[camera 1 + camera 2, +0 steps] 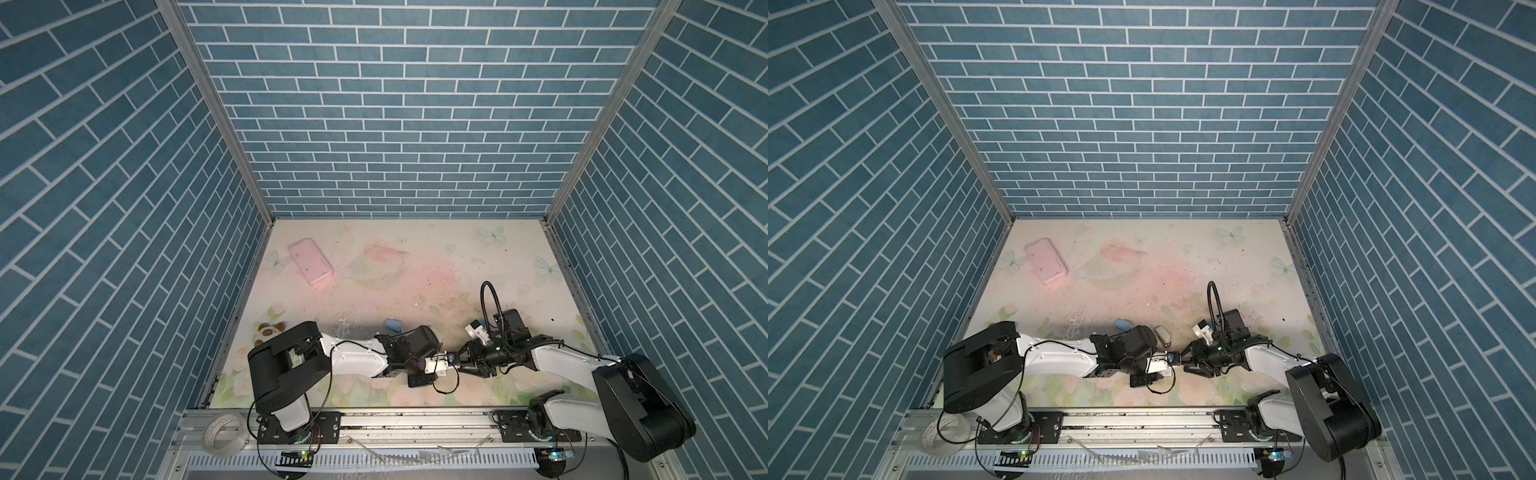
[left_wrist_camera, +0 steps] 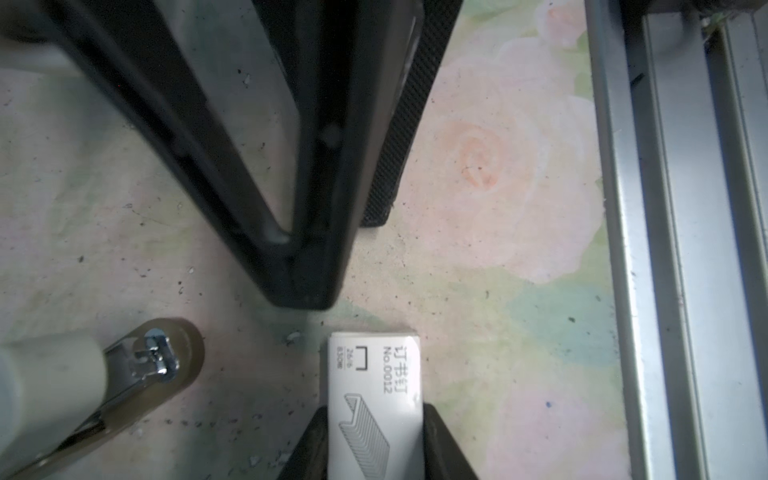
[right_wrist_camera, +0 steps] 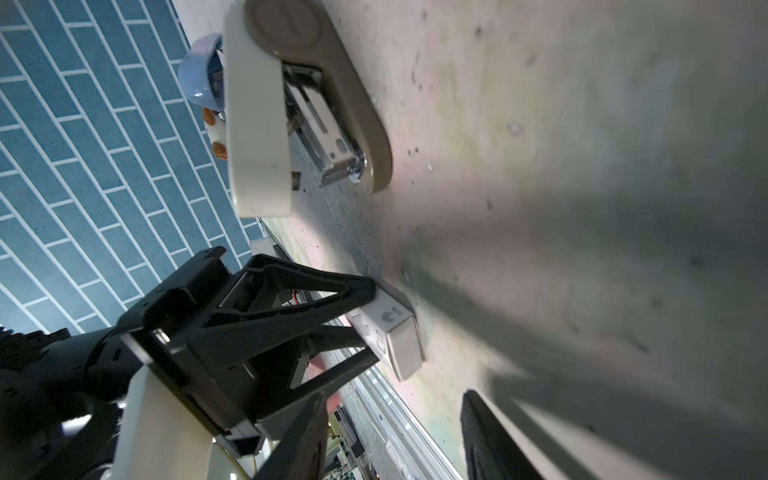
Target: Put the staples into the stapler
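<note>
Cardboard staple box, seemingly unopened, sits clamped in the left gripper's jaws; the right gripper's jaws stand apart; the opened stapler awaits loading.

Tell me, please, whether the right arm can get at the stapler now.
Probably yes: the stapler lies open on the table close to the open, empty right gripper, nothing between; the left gripper holds the box off to one side.

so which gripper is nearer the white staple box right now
Left. The left gripper is shut on the staple box, one finger on each side; the right gripper faces its free end with jaws open, just short of it.
</note>
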